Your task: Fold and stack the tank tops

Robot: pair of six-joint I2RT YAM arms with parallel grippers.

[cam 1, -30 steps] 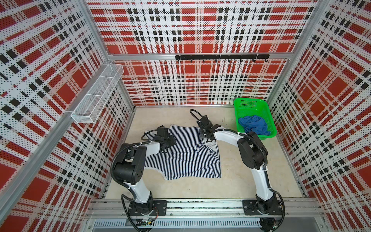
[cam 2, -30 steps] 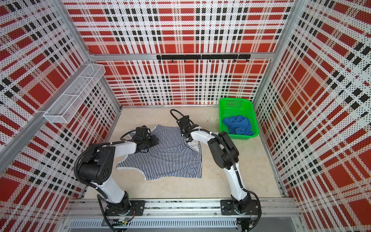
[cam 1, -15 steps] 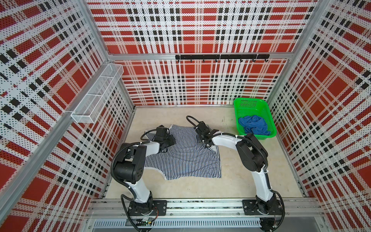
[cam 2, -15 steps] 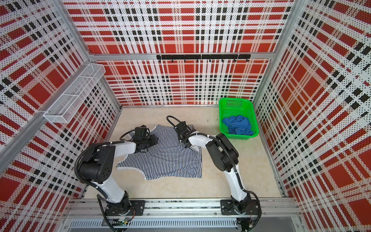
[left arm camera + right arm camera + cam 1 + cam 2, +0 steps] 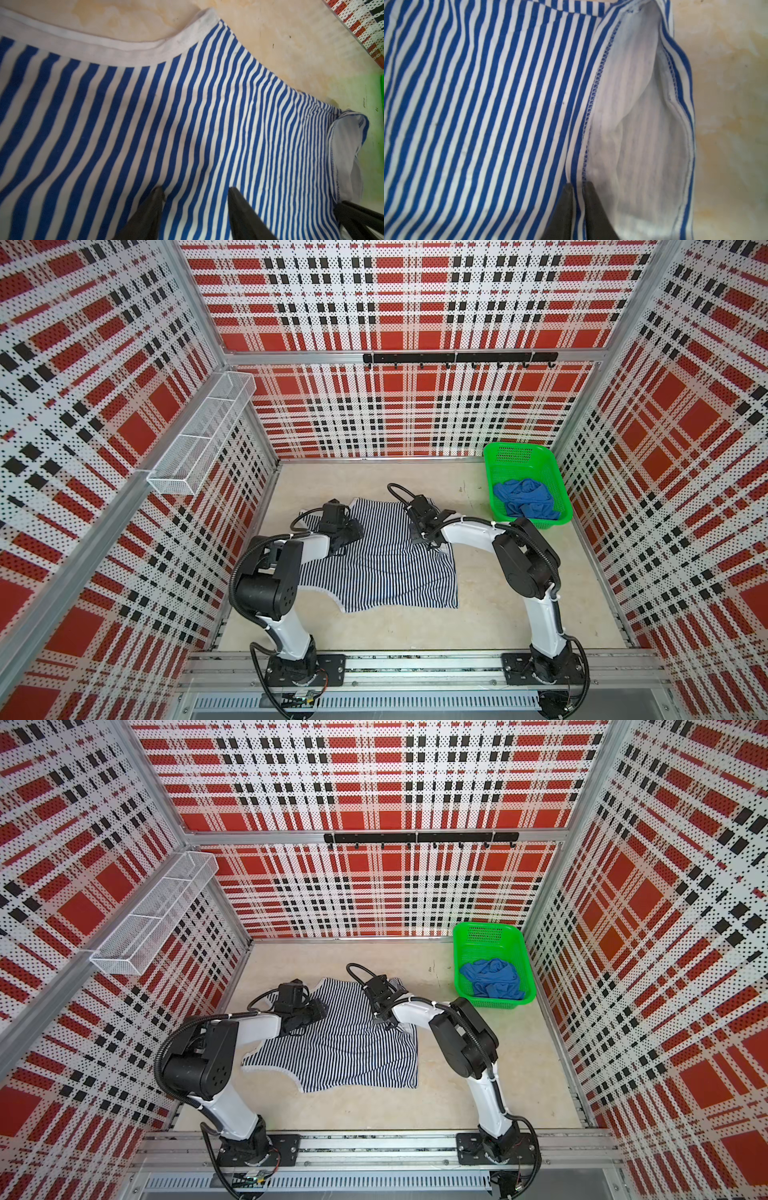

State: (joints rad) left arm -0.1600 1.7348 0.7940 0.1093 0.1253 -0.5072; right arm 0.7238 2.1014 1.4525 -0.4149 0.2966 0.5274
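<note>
striped tank top (image 5: 386, 568), spread mostly flat on the beige tabletop (image 5: 490, 614), well apart from the green basket (image 5: 517, 448) and nearer the arm bases than it. edge on the basket-facing side turned over, pale inside and stitched hem showing in the right wrist view. pinched right at that stitched edge by the right gripper (image 5: 578, 187), fingers clenched on a narrow strip of striped cloth. on the side far from the basket, left gripper (image 5: 195, 193) low over the stripes, fingers (image 5: 151, 207) apart and released, flat cloth showing between them; cannot tell whether the tips press the fabric. white-trimmed curved edge just beyond that gripper, bare tabletop past it.

both arms bent in over the top from the near rail, wrists and cables covering parts of the half nearer the back wall in both top views; other half and its scooped white-edged cutout uncovered.

bare tabletop between the striped top and the basket. inside the basket: blue tank top (image 5: 525, 499), crumpled in a heap at the end nearer the arms, bare green mesh at the far end.

far from the basket, on the left wall: white wire rack (image 5: 199, 439). above the basket, on the back wall: black hook rail (image 5: 457, 357). red, white and black plaid panels (image 5: 395, 302) all round.
</note>
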